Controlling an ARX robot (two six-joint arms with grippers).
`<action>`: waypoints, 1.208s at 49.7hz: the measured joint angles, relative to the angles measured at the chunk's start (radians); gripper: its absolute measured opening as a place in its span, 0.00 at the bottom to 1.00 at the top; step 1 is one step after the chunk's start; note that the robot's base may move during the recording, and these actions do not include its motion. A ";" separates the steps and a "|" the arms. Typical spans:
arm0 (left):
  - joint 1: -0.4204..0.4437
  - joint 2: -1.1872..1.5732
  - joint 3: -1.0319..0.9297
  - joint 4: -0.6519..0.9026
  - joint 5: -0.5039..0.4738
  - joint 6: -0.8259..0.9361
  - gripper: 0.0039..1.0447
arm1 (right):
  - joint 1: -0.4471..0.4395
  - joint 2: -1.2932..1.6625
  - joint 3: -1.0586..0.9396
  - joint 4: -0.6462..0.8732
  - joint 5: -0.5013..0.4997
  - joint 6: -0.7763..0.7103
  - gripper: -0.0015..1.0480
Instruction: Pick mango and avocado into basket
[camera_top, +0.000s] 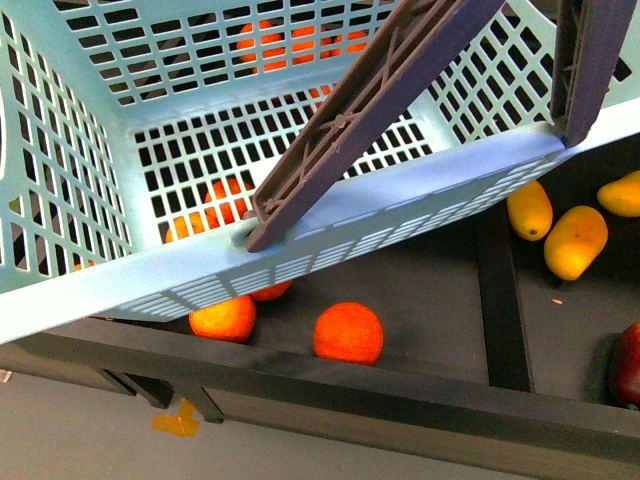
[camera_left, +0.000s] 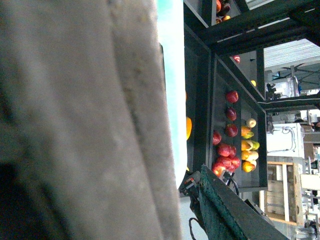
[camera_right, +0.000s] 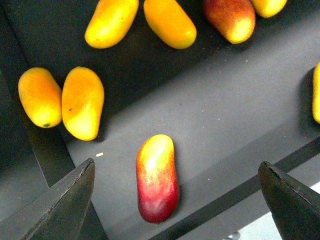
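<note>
- Right up against my front camera, the basket fills most of the view. It sits tilted, with its two brown handles crossing its slotted teal walls.
- Oranges lie on the black shelf, below the basket and behind its lattice.
- To the right, past a black divider, three yellow mangoes lie in the next compartment, outside the basket.
- My right pincer hangs over a dark shelf floor with its fingers spread wide, pinching nothing.
- A red-and-yellow mango lies between my fingertips in the right wrist view, and neither tip touches it.
- Beyond it, a pair of yellow mangoes lies side by side, and more lie farther back.
- A blurred grey-brown surface close to the lens fills most of my left wrist view. Beside it is a teal strip, and red apples sit on a shelf beyond.
- I cannot tell whether my left pincer is spread or pressed together.
</note>
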 joint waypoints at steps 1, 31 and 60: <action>0.000 0.000 0.000 0.000 0.000 0.000 0.27 | 0.004 0.012 0.009 0.000 0.000 0.001 0.92; 0.000 0.000 0.000 0.000 0.001 -0.001 0.27 | 0.074 0.282 0.224 -0.063 -0.005 0.027 0.92; 0.000 0.000 0.000 0.000 0.001 -0.001 0.27 | 0.133 0.756 0.686 -0.212 -0.014 0.049 0.92</action>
